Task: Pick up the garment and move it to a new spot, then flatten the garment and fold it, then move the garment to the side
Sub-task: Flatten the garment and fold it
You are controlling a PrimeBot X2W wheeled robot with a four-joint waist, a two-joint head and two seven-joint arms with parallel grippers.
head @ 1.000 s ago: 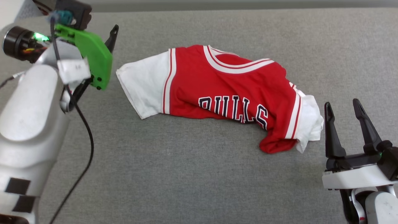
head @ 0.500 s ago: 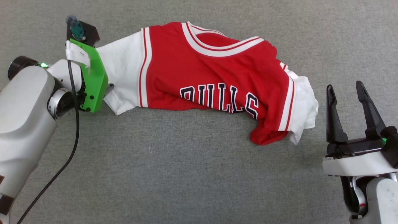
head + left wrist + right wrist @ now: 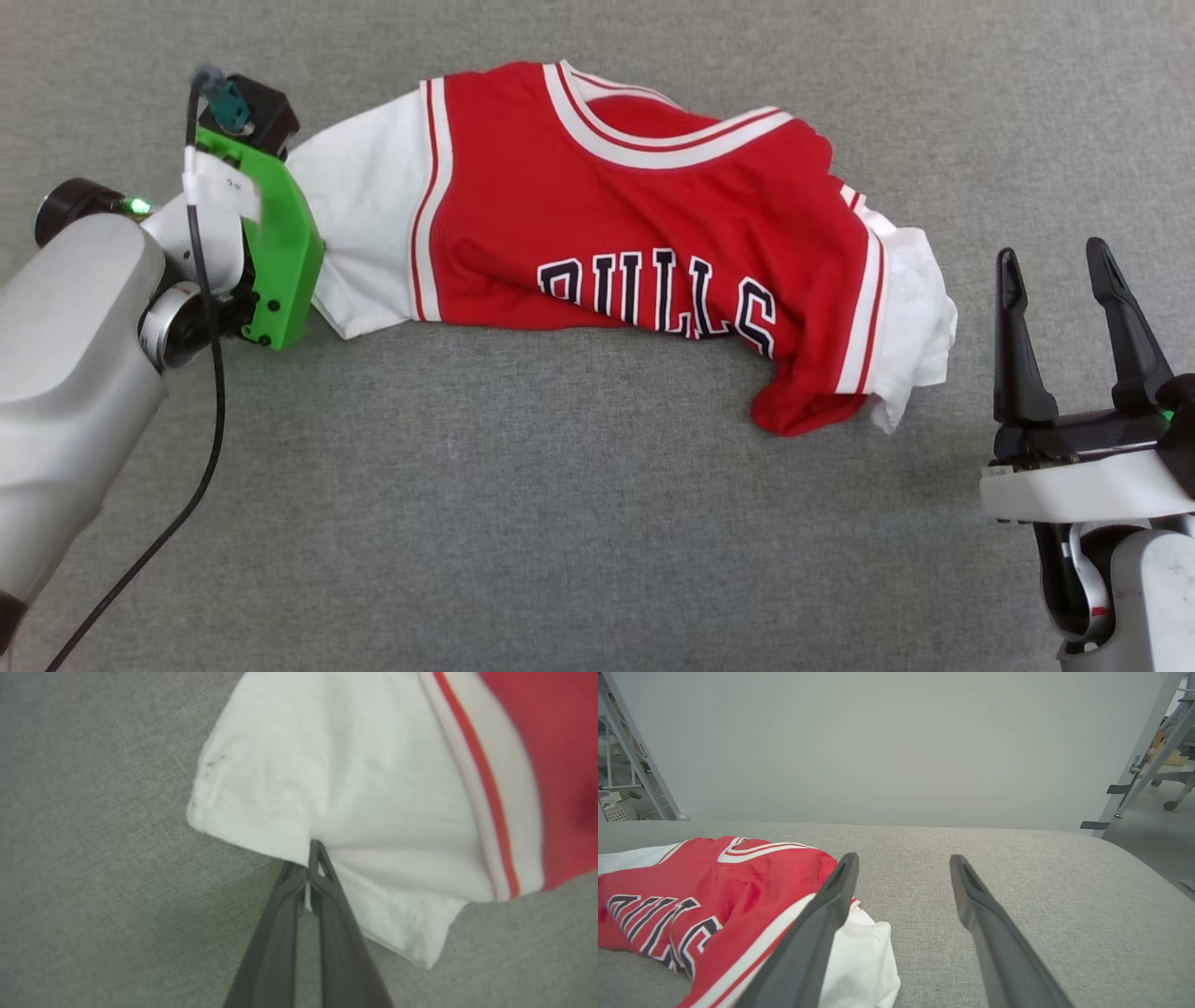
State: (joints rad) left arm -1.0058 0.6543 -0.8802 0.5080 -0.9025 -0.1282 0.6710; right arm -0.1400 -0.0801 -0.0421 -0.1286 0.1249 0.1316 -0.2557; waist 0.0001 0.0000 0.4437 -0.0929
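Note:
The garment, a red jersey with white sleeves and black "BULLS" lettering, lies crumpled on the grey surface; its lower part is folded under. My left gripper is shut on the outer hem of the garment's left white sleeve, with white cloth pinched between its fingers. In the head view its green mount covers that sleeve's edge. My right gripper stands open just right of the bunched right sleeve, apart from it. In the right wrist view the garment lies left of the open right gripper.
The grey fabric surface spreads wide in front of the garment. A black cable hangs from my left wrist. Beyond the surface's far edge stand a pale wall and metal frame legs.
The head camera tilted down. My left gripper came down from above the surface to the left sleeve's hem and shut on it. The right gripper drifted slightly to the right.

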